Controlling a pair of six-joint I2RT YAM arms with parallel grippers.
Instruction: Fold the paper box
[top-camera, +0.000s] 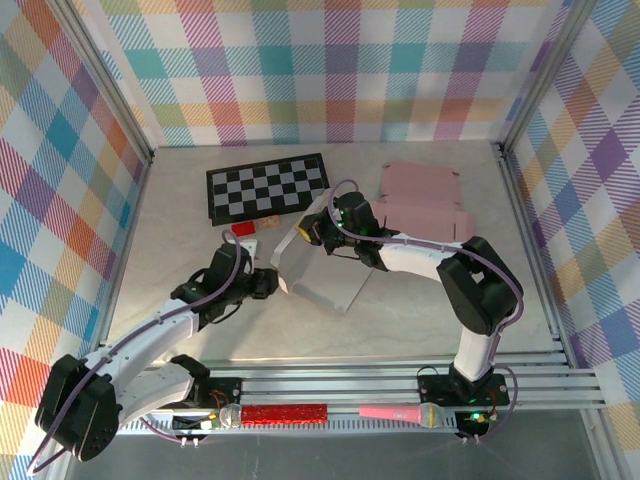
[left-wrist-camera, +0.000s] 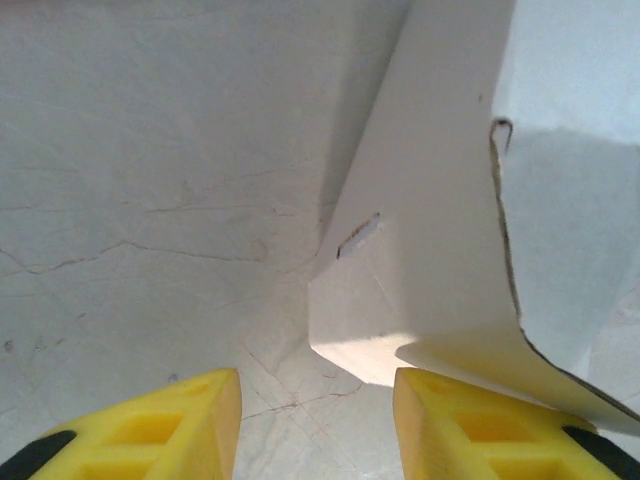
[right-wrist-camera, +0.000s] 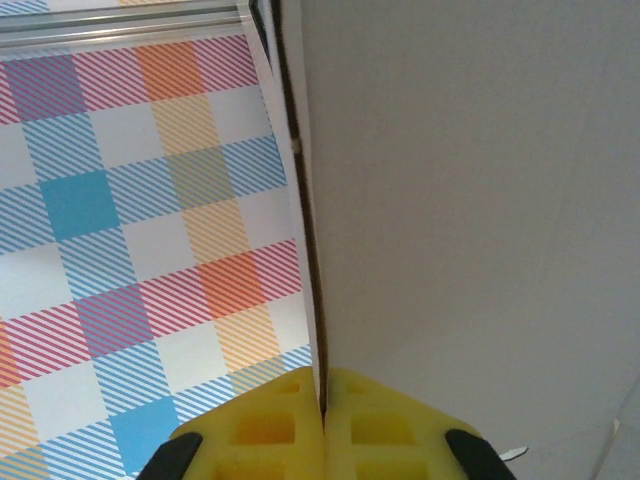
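The white paper box (top-camera: 322, 268) stands partly folded in the middle of the table, with one panel raised. My right gripper (top-camera: 316, 231) is shut on the top edge of that raised panel; in the right wrist view the yellow fingertips (right-wrist-camera: 290, 420) pinch the thin paper edge (right-wrist-camera: 312, 300) of the box (right-wrist-camera: 470, 200). My left gripper (top-camera: 270, 283) sits at the box's lower left corner. In the left wrist view it (left-wrist-camera: 318, 430) is open, with bare table between the fingers. A white flap of the box (left-wrist-camera: 420, 250) hangs just above the right finger (left-wrist-camera: 470, 420).
A black-and-white checkerboard (top-camera: 268, 187) lies at the back left. Flat pink box blanks (top-camera: 425, 195) lie at the back right. A small red piece (top-camera: 243, 229) and a wooden block (top-camera: 268, 221) sit left of the box. A red glitter bar (top-camera: 285, 412) and a pink microphone (top-camera: 400, 412) rest on the front rail.
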